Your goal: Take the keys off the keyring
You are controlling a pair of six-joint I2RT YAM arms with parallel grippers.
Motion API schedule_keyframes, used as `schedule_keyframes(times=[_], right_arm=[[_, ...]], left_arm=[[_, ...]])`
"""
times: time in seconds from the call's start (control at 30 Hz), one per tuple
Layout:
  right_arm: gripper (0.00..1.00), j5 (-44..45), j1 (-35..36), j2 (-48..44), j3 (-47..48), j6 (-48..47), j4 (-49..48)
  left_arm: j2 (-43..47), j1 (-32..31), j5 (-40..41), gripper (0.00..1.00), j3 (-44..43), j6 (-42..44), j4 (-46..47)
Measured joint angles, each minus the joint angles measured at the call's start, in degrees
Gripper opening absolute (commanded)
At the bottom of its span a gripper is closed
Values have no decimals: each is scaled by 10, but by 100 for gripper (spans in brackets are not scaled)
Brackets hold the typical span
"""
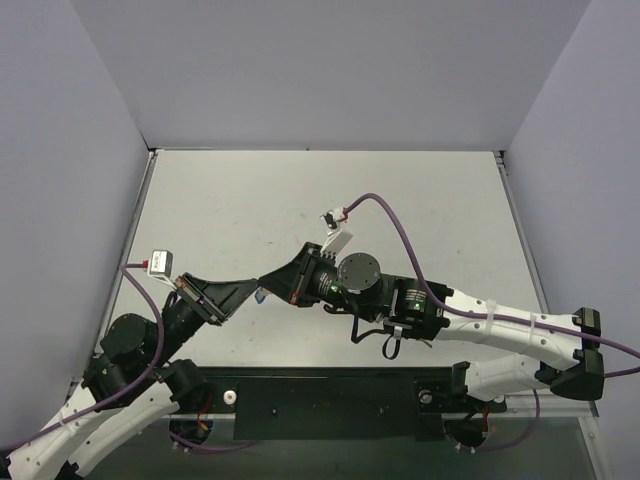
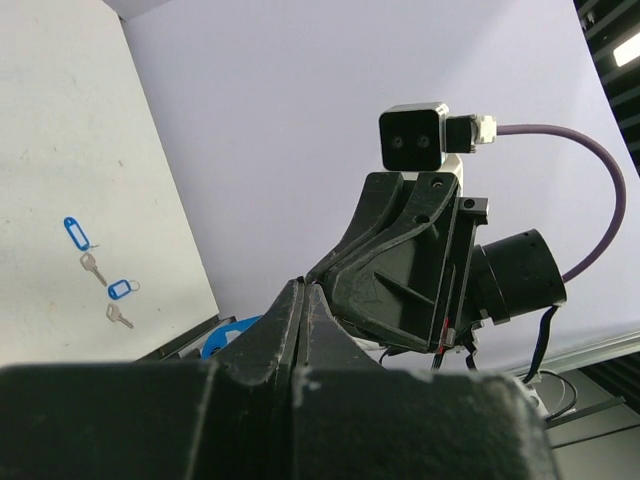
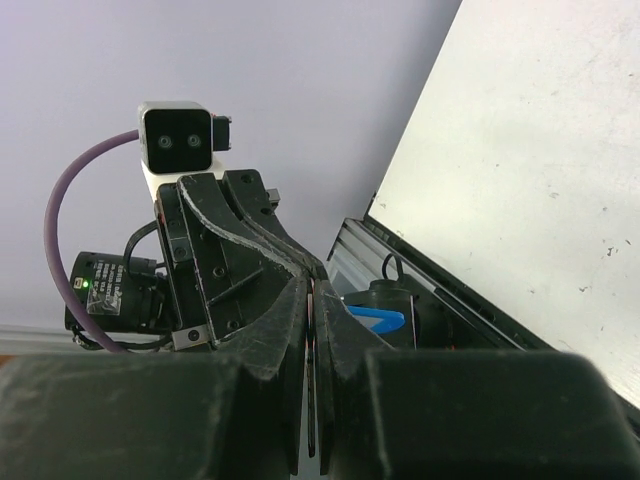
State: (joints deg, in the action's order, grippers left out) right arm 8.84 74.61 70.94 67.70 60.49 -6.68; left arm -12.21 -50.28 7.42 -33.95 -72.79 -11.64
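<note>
Both grippers meet tip to tip above the near middle of the table. My left gripper [image 1: 253, 287] [image 2: 303, 285] has its fingers pressed together; what they pinch is hidden. My right gripper [image 1: 270, 283] [image 3: 312, 282] is shut on a thin metal sliver, apparently the keyring wire. The keyring's blue tag [image 2: 225, 335] [image 3: 378, 320] [image 1: 260, 295] hangs beside the fingertips. Two silver keys [image 2: 92, 268] [image 2: 118, 316], each with a blue tag [image 2: 76, 232] [image 2: 122, 289], lie loose on the table in the left wrist view. They are hidden in the top view.
The white table [image 1: 250, 200] is enclosed by pale walls at the left, back and right. A black rail [image 1: 330, 395] runs along the near edge by the arm bases. Purple cables [image 1: 400, 215] loop above both wrists.
</note>
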Motion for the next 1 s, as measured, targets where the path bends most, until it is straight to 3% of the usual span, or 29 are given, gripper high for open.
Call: schedule_keyframes(times=[0.2, 0.27, 0.33, 0.47, 0.5, 0.77, 1.0], right_arm=[[0, 2, -1, 2, -7, 5, -9], [0, 2, -1, 3, -7, 6, -8], [0, 0, -4, 3, -7, 7, -8], [0, -9, -11, -3, -6, 9, -9], [0, -13, -12, -7, -6, 9, -8], [0, -53, -21, -45, -6, -17, 41], [0, -97, -23, -83, -6, -45, 73]], left_arm=[[3, 0, 9, 0, 2, -5, -10], [1, 0, 9, 14, -1, 0, -14], [-8, 0, 7, 41, -12, 14, -24], [-44, 1, 11, 66, -57, 58, -81], [-49, 2, 11, 68, -65, 67, -92], [-76, 1, -29, 72, -175, 162, -162], [-108, 1, -126, 63, -252, 243, -173]])
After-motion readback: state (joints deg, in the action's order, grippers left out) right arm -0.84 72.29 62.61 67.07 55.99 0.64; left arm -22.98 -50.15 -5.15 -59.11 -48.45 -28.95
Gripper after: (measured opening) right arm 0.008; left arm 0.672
